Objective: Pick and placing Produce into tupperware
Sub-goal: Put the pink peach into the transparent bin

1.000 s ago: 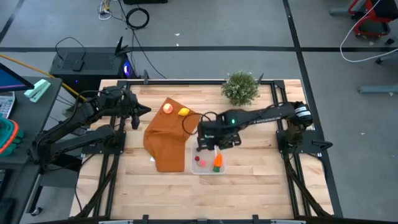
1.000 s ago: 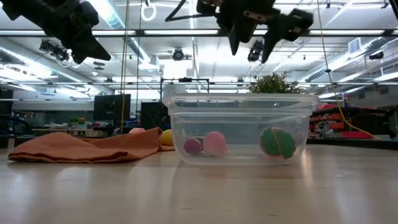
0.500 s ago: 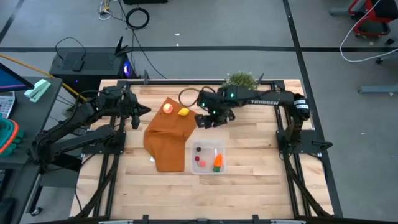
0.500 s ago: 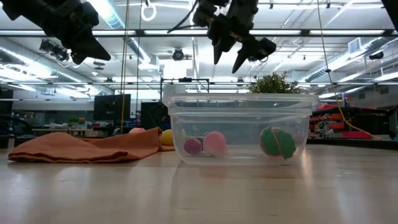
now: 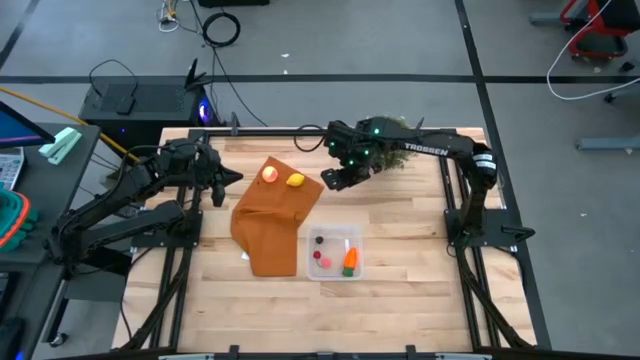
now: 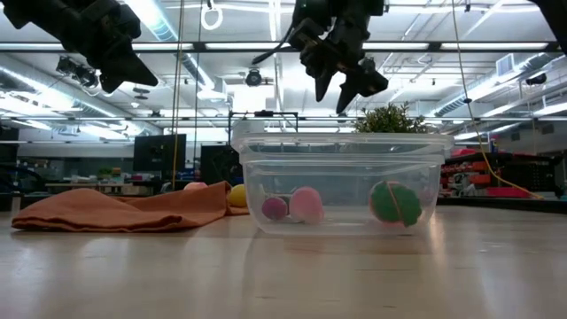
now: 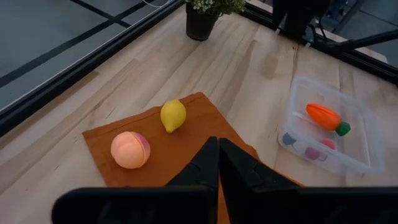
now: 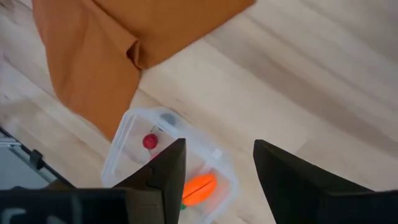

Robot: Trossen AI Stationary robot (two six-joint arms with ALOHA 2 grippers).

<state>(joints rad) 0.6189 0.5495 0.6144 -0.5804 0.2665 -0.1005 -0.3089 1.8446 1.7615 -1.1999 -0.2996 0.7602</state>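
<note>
The orange-brown cloth (image 5: 270, 222) is lying just beside the tupperware (image 5: 335, 276), and it is still carrying the two pieces that remain to be moved: the red-yellow round fruit (image 5: 270, 174) and the yellow lemon (image 5: 296, 180), sitting side by side on the cloth's end farthest from the tupperware. Inside the tupperware the carrot (image 5: 350, 261), the small red piece, the small pink piece (image 5: 322, 262) and the small dark piece (image 5: 318, 241) are already resting, so I judge four of six done. The right gripper (image 5: 333, 178) is hovering empty with fingers spread, well apart from the tupperware and near the lemon, while the left gripper (image 5: 226, 177) is waiting with fingers closed on nothing beyond the cloth.
</note>
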